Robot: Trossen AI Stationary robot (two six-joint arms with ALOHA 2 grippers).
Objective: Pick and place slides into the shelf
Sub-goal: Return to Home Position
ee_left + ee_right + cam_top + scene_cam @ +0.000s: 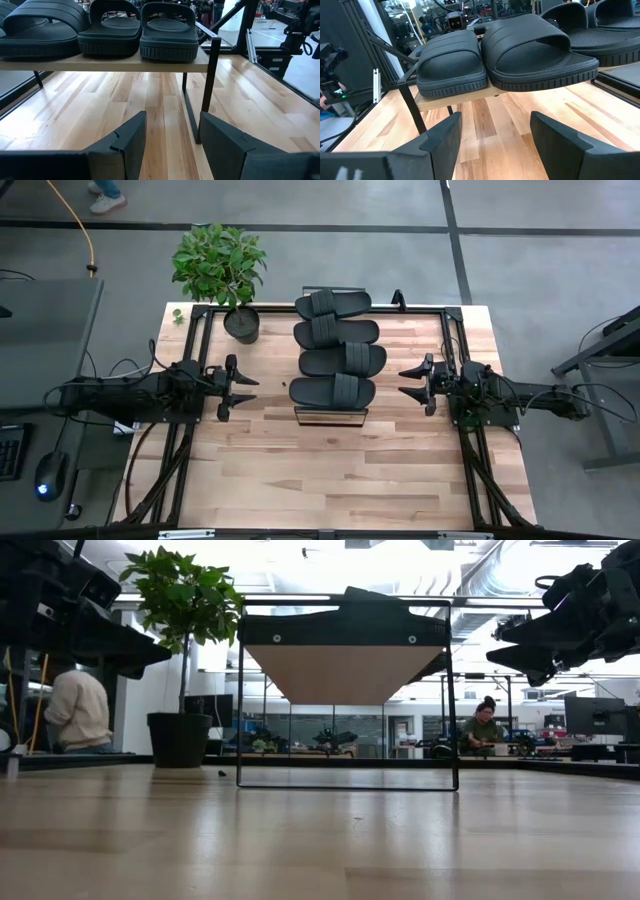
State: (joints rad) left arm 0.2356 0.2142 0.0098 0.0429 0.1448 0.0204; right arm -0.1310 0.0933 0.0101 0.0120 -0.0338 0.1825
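Several black slides (336, 346) lie side by side on the shelf (331, 416), soles flat on its light-wood top, in a row running from the table's far edge toward its middle. My left gripper (246, 391) hovers open to the left of the shelf, clear of it. My right gripper (406, 383) hovers open to the right of the shelf, also clear. In the left wrist view the slides (110, 27) sit on the shelf top (100, 62) ahead of the open fingers (172, 145). The right wrist view shows the slides (520, 47) beyond its open fingers (495, 145).
A potted plant (228, 275) stands near the far left corner of the table, beside the shelf. The wooden tabletop (330, 470) stretches bare toward the near edge. Dark frame rails (170, 450) run along both table sides. People sit in the room behind (75, 710).
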